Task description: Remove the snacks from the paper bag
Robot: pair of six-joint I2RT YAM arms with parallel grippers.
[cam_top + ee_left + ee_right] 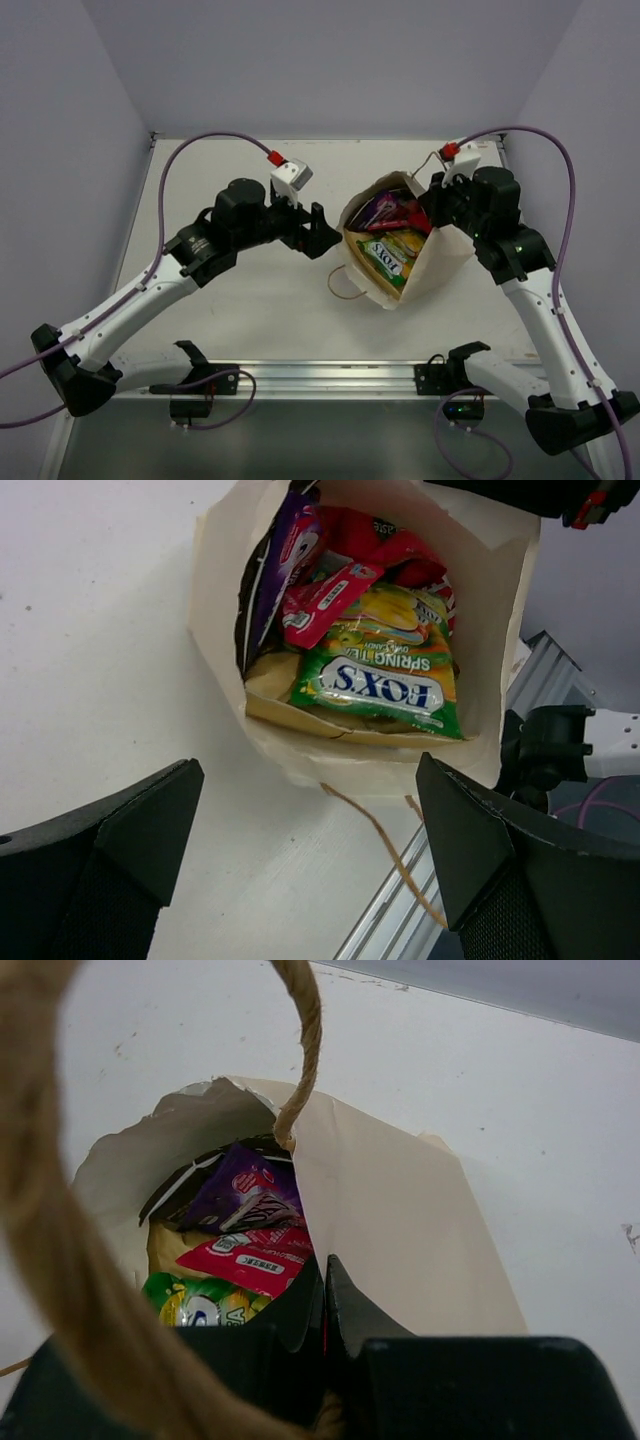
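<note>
On table (250, 290), cream paper bag (445, 255) tipped, mouth facing left; shiny snacks (385, 670) inside. Left fingers (120, 840) wide, empty. Right fingers (300, 1310) pinch rim.

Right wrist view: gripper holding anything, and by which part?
Right gripper is shut on the tall cream paper bag, pinching its side wall at the rim, near a brown cord handle.

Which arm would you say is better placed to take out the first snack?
The left. The left fingers are open and face the paper bag mouth, with the green Fox's packet nearest them. The right fingers are shut on the bag's wall.
</note>
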